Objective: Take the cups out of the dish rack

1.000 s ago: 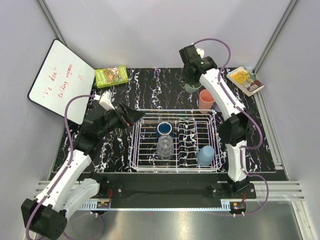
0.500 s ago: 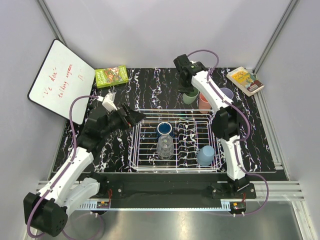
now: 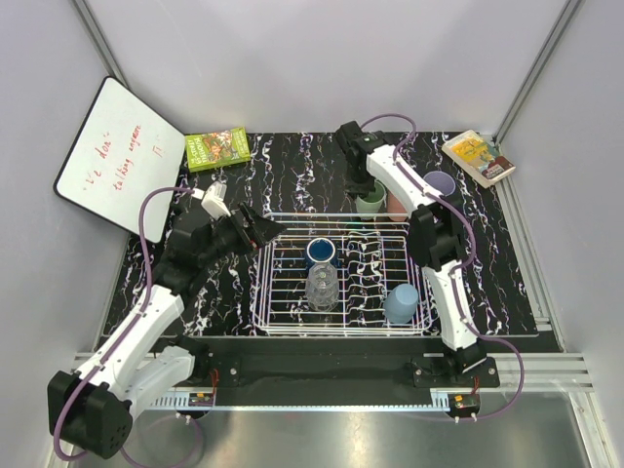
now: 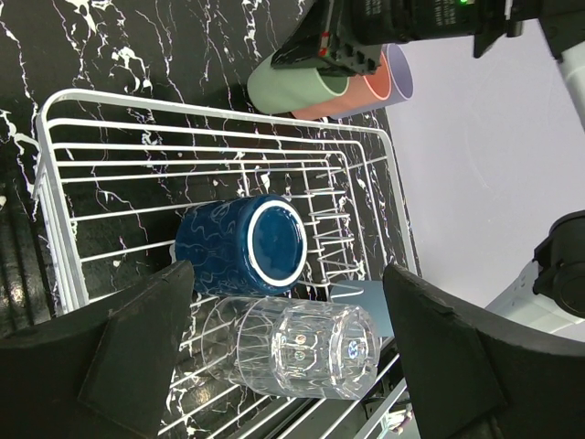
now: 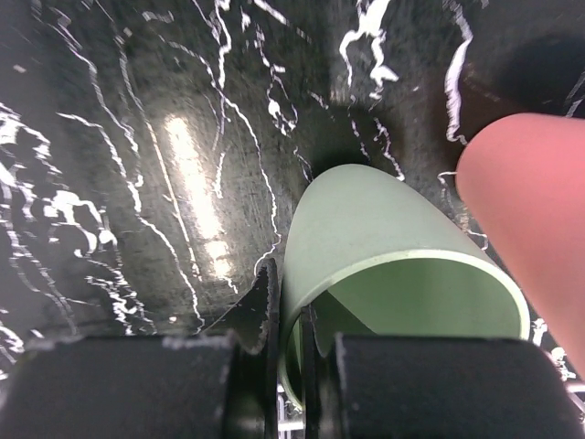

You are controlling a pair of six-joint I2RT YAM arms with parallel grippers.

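The white wire dish rack point(image 3: 261, 292) sits mid-table. In it are a dark blue cup point(image 3: 322, 253), clear glass point(image 3: 322, 289) that looks like two nested, and a light blue-grey cup point(image 3: 401, 303). My right gripper point(image 3: 363, 187) is shut on the rim of the pale green cup point(image 3: 371, 203), one finger inside point(image 5: 291, 311), just behind the rack beside the salmon-pink cup point(image 3: 398, 206) and lavender cup point(image 3: 439, 182). My left gripper point(image 3: 265, 229) is open and empty at the rack's left far corner, facing the blue cup point(image 4: 242, 256) and glass point(image 4: 292, 346).
A whiteboard point(image 3: 112, 156) leans at the far left. A green book point(image 3: 217, 148) lies at the back, and another book point(image 3: 478, 156) at the back right. The right arm's links point(image 3: 434, 234) hang over the rack's right far corner.
My right gripper has carried the green cup down beside the salmon-pink cup; the lavender cup now shows more. My left gripper has barely shifted.
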